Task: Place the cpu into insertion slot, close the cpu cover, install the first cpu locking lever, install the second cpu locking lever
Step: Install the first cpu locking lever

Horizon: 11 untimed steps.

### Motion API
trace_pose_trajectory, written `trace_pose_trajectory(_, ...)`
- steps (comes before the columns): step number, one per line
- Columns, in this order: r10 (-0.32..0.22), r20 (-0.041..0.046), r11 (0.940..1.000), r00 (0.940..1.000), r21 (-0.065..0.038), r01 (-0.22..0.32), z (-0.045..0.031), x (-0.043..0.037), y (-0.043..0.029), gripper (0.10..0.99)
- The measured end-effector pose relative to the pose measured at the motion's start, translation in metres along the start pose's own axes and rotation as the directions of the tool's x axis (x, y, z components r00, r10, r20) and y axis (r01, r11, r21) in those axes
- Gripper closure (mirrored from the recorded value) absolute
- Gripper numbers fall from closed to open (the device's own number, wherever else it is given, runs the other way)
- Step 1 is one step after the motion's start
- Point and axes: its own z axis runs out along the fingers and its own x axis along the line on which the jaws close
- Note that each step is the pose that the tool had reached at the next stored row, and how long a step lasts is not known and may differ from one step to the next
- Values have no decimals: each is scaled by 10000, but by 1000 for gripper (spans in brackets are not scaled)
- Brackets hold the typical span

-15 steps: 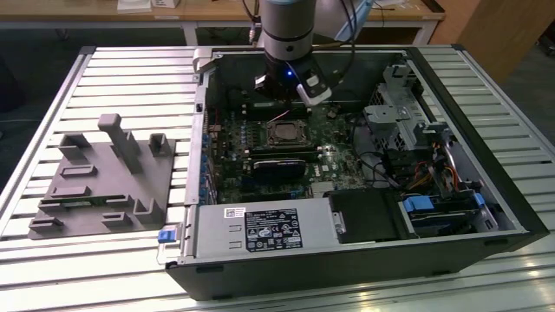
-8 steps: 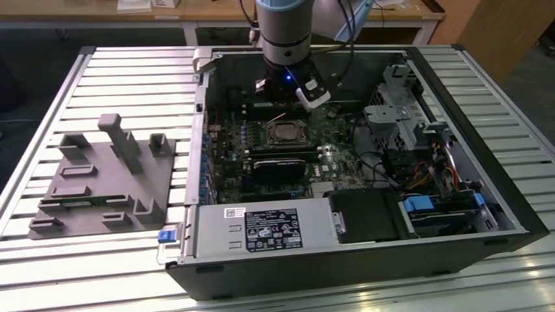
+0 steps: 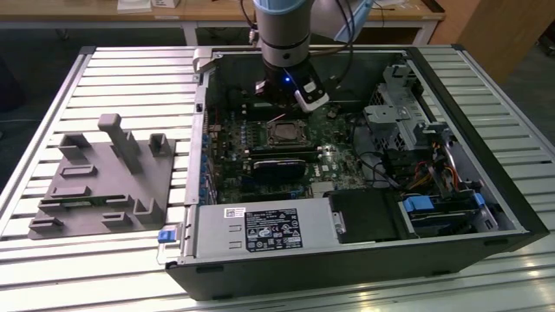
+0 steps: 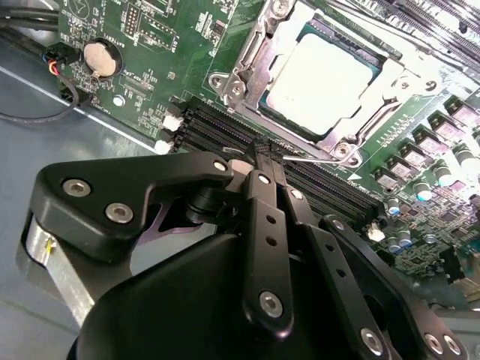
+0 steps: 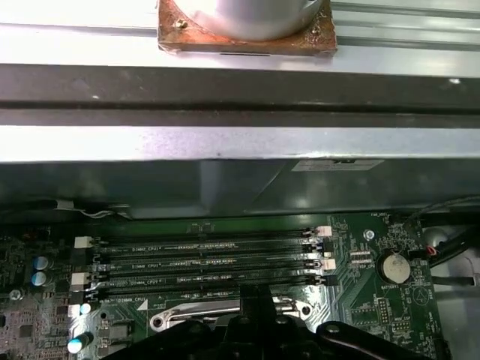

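Pressing slow and flat is my call: gripper [image 4: 267, 152], fingertips squeezed together, sits at the thin locking lever [image 4: 319, 159]; whether it pinches the wire I can't tell. Wire mustn't spring up. Toward the motherboard [image 4: 142, 45] edge with the memory slots [image 4: 217, 131]: insertion slot [image 4: 225, 84], cpu cover [image 4: 259, 52] lying down, silvery frame, cpu [image 4: 322, 75] seated inside, dull tan square face.

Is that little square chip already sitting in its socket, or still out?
In. In the second wrist view the cpu lies flat inside the insertion slot, with the cpu cover down around it.
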Motion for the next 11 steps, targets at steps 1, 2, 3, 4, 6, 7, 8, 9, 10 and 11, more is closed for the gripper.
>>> trace_pose_trajectory(1, 42, 12, 10000, 10000, 7, -42, 5, 4, -1, 980)
trace_pose_trajectory(2, 91, 26, 10000, 10000, 15, -91, 10, 8, -3, 980)
trace_pose_trajectory(3, 143, 42, 9999, 9999, 24, -144, 16, 14, -5, 980)
trace_pose_trajectory(4, 198, 59, 9998, 9998, 34, -198, 22, 21, -7, 980)
trace_pose_trajectory(6, 324, 97, 9995, 9994, 54, -325, 33, 40, -12, 980)
trace_pose_trajectory(7, 391, 118, 9992, 9992, 63, -392, 37, 50, -14, 980)
trace_pose_trajectory(8, 462, 138, 9989, 9988, 72, -464, 41, 59, -16, 980)
trace_pose_trajectory(9, 536, 160, 9985, 9984, 81, -537, 45, 68, -18, 980)
trace_pose_trajectory(10, 619, 184, 9980, 9979, 92, -620, 48, 75, -19, 980)
trace_pose_trajectory(11, 727, 215, 9973, 9971, 104, -729, 52, 77, -20, 980)
